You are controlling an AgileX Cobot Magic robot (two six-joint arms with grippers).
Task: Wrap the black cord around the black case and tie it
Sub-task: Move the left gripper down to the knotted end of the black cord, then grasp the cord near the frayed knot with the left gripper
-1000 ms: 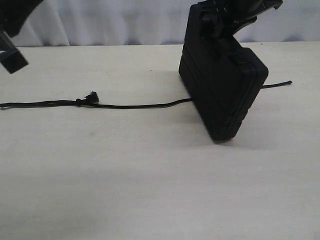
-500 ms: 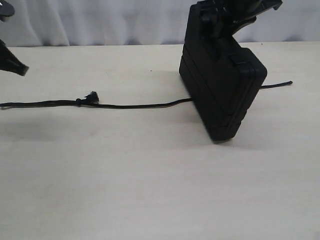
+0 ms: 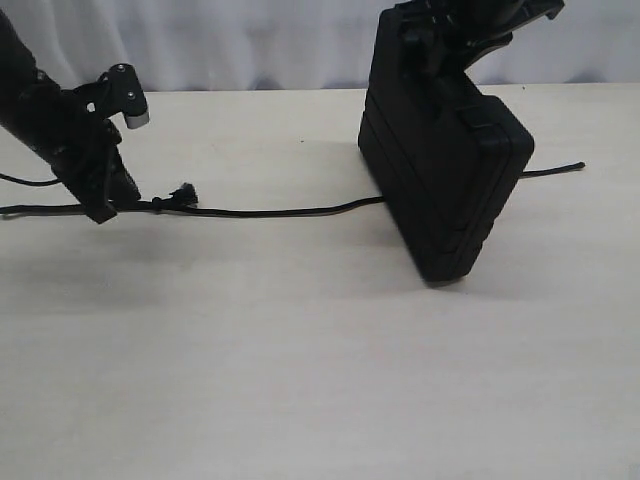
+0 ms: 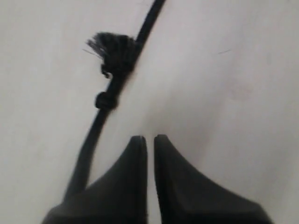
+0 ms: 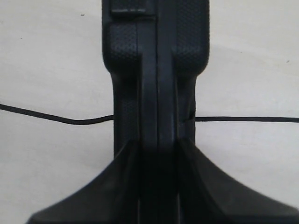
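- Exterior: the right gripper (image 3: 450, 30) clamps the top of the case (image 3: 445, 170), which stands tilted on its lower edge on the table (image 3: 300, 350). The cord (image 3: 270, 212) lies flat, running from the left edge of the view to the case's foot, and its short end shows on the far side. The left gripper (image 3: 103, 208) is low over the cord, just left of the knot (image 3: 183, 194).
- Left wrist: the fingers (image 4: 135, 158) are nearly together, with only a thin slit between them and nothing in it. The cord (image 4: 100, 119) runs beside one finger, not between the two, and the frayed knot (image 4: 114, 49) lies ahead of the tips. To do this well, I judge the fingers should spread, shift sideways to straddle the cord, then pinch low near the knot.
- Right wrist: the fingers (image 5: 112, 177) press on both faces of the case (image 5: 156, 70). The cord (image 5: 56, 119) comes out on either side beneath it. Hold the case steady.
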